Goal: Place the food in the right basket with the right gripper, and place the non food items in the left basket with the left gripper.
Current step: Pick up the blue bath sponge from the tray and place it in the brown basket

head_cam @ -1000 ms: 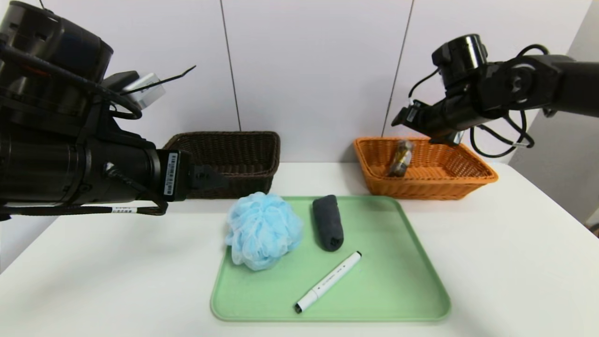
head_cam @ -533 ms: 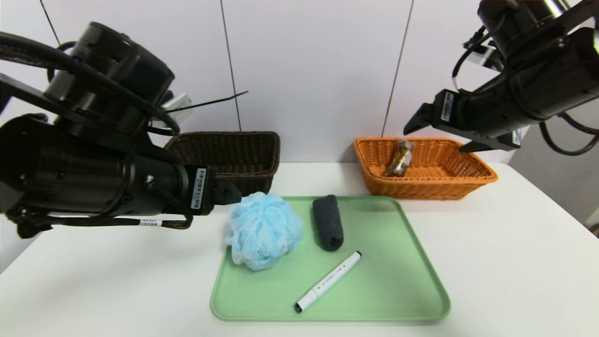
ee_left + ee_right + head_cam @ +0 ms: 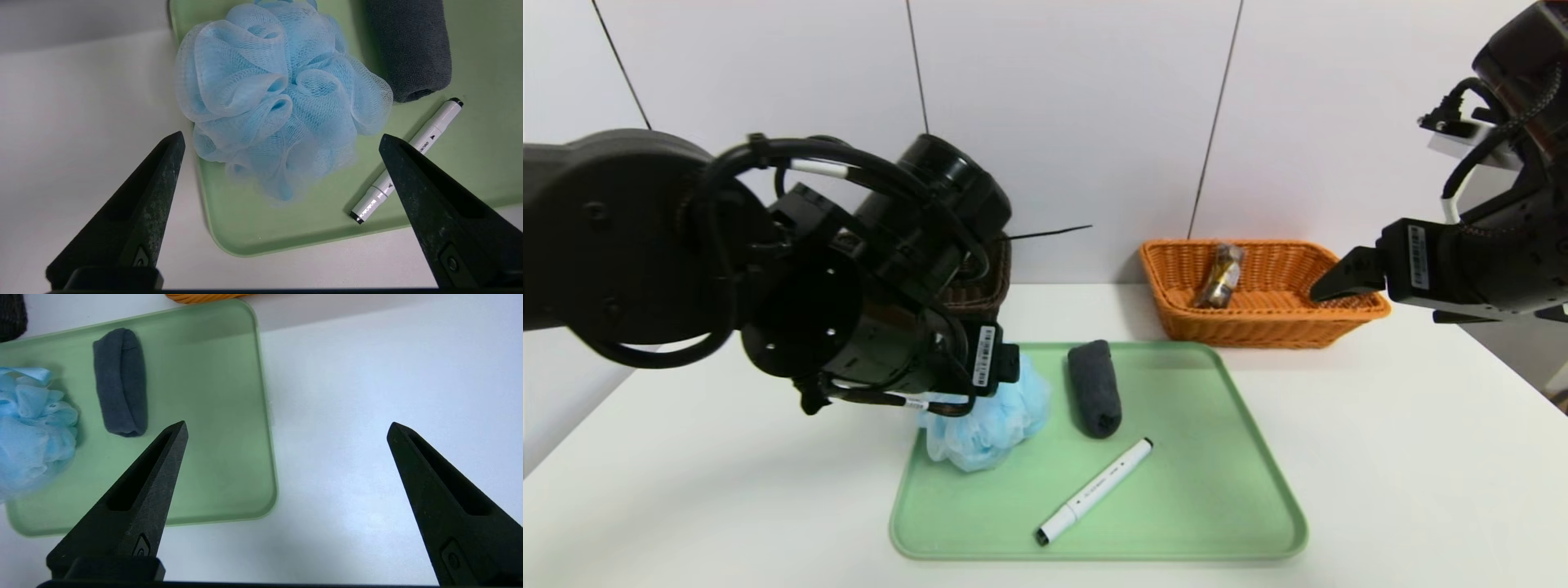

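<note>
Relative to the earlier frame, the left gripper has advanced over the blue mesh sponge, fingers spread apart; the right gripper has withdrawn from the orange basket, fingers also apart. The sponge, dark rolled cloth and white marker lie on the green tray. A wrapped item lies inside the orange basket.

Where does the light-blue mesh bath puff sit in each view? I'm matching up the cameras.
Head view: light-blue mesh bath puff, left of centre, partly behind the left gripper.
Left wrist view: upper middle, between the open fingers.
Right wrist view: cut by the picture's left edge.
Shared landmark: rolled dark-grey cloth.
</note>
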### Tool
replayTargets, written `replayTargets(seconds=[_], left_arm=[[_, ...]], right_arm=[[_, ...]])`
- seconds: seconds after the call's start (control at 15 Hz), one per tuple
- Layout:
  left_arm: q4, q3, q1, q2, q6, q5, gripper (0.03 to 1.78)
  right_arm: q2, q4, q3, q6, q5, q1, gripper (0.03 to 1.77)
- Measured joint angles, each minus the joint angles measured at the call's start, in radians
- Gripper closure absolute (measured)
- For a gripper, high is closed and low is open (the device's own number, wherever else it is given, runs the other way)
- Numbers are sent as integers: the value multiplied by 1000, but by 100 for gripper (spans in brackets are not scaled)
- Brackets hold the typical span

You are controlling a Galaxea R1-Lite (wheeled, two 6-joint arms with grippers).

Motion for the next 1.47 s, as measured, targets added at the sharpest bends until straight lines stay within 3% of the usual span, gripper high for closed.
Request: replayTargets(seconds=[0.27, 0.67, 1.47], left_arm=[[17, -73, -11, 110, -17, 25, 12], [13, -160, -9, 238, -47, 62, 12], [18, -168, 39, 317, -52, -30, 12]], right_arm=[[-48, -110, 120, 0, 0, -25, 11], [-62, -117, 160, 1, 2, -30, 11], [-65, -117, 162, 0, 3, -28, 11]])
